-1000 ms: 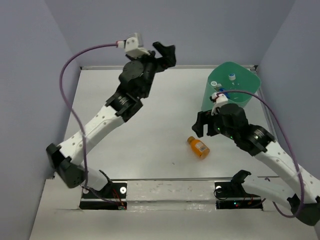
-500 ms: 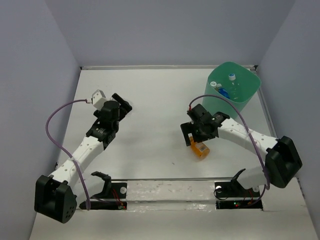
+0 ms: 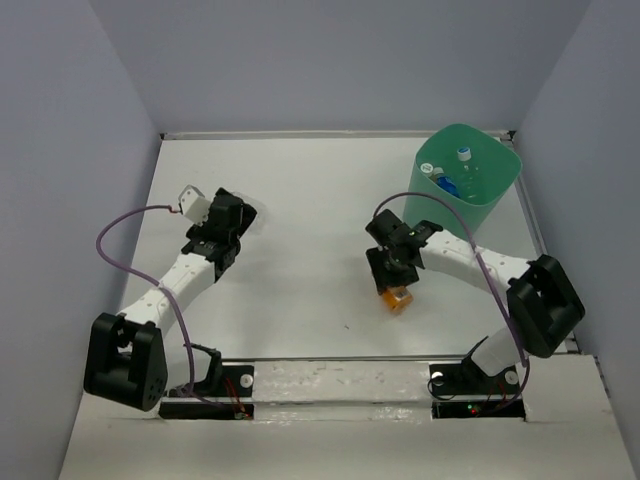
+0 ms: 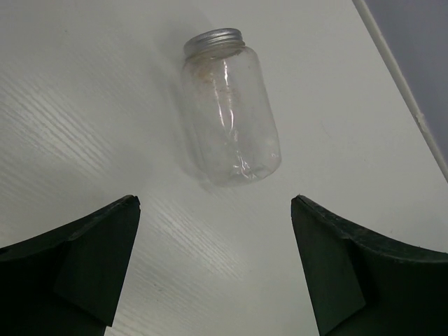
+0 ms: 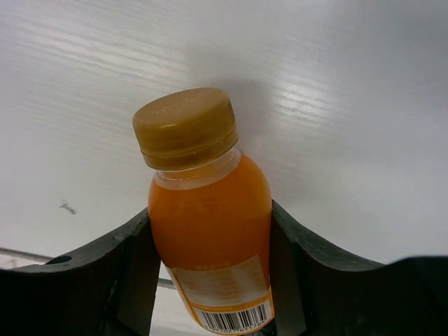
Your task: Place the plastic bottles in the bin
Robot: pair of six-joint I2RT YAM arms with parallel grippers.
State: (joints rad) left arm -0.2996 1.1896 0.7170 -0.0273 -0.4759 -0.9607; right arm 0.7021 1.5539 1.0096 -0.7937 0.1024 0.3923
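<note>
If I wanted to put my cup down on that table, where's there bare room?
The widest bare patch of table lies between the left gripper and the right gripper. The far strip left of the bin is free too. It is crowded around the orange bottle and the clear bottle.

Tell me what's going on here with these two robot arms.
They are clearing plastic bottles into the green bin, which already holds a few bottles. The right gripper has its fingers against both sides of the stubby orange bottle, which lies on the table. The left gripper hangs open over a clear bottle lying on its side, not touching it.
</note>
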